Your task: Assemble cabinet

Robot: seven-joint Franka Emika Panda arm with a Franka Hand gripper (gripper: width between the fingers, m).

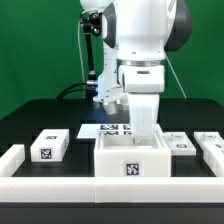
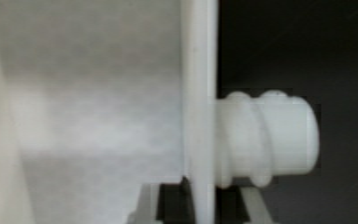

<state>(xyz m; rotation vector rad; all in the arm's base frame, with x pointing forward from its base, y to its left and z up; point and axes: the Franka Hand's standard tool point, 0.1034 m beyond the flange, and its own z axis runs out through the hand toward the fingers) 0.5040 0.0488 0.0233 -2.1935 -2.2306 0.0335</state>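
The cabinet box (image 1: 132,160) stands at the front middle of the table, a tag on its front face. My gripper (image 1: 146,135) reaches straight down into the box, its tips hidden by the box. In the wrist view the gripper (image 2: 204,206) straddles a thin white wall (image 2: 201,90) of the box, dark pads (image 2: 176,205) pressed on both sides, so it looks shut on that wall. A ribbed white knob (image 2: 274,140) juts from the wall's side. Small tagged drawer blocks lie left (image 1: 49,146) and right (image 1: 180,146) of the box.
The marker board (image 1: 105,129) lies flat behind the box. Another tagged block (image 1: 211,143) sits at the exterior view's far right. A long white rail (image 1: 50,186) runs along the front edge, with a white piece (image 1: 10,160) at the left.
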